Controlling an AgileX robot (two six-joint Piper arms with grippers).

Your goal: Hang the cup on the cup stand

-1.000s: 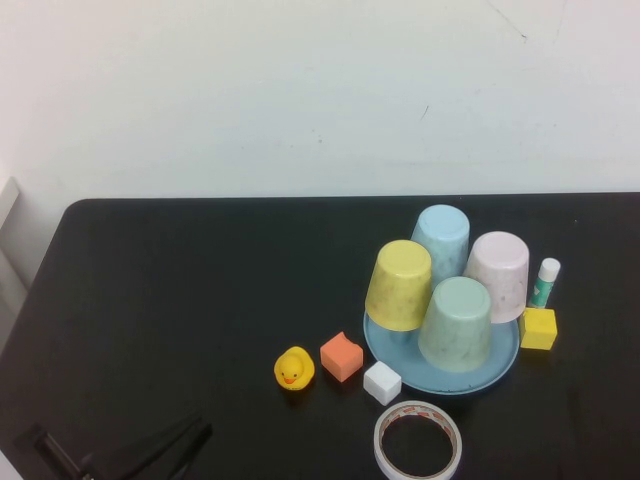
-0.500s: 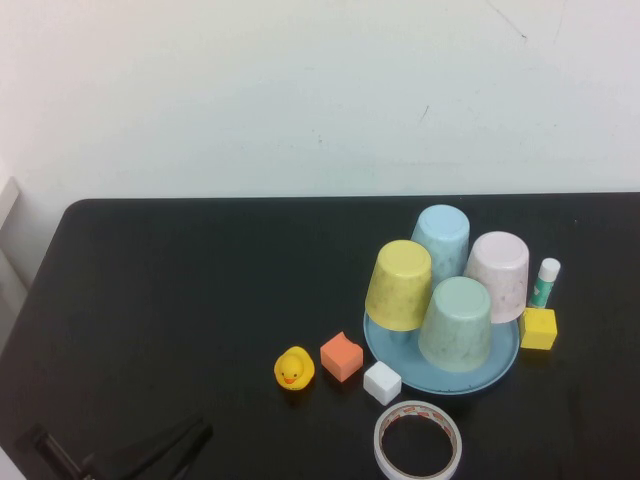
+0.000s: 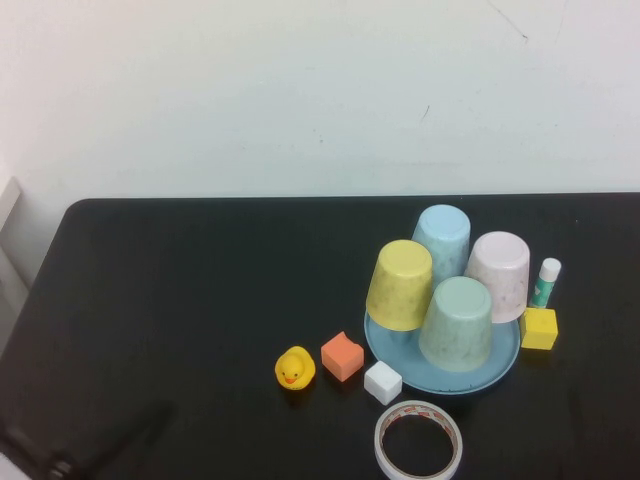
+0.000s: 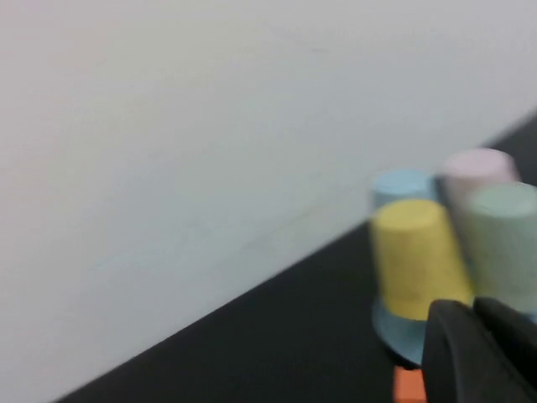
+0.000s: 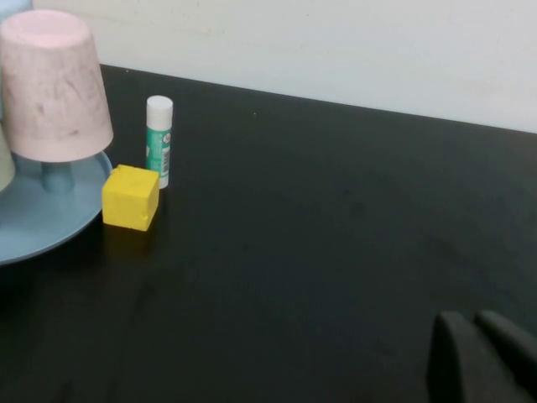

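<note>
Left tool (image 4: 478, 353): jaws closed, empty, raised over the near left corner of the bench (image 3: 200, 300), well apart from everything; in the high view only a blur marks it.

Right tool (image 5: 478, 357): jaws closed, empty, at the near right, outside the high view, with bare bench between it and the yellow block (image 5: 130, 197).

Ahead of the left tool and off to its right, near to far: tape roll (image 3: 418, 441), then white block (image 3: 382, 382), duck (image 3: 294, 369) and orange block (image 3: 342, 356).

Just beyond these, the cup stand (image 3: 500, 365). The cup (image 3: 456, 323) sits inverted on its nearest peg, so the peg carries it and the rim stays off the tray. Judgement: the task appears complete.

Yellow cup (image 3: 400, 284), pink cup (image 3: 497, 275) and blue cup (image 3: 441, 240) are hung likewise behind. Farthest right stands a glue stick (image 3: 544, 282).
</note>
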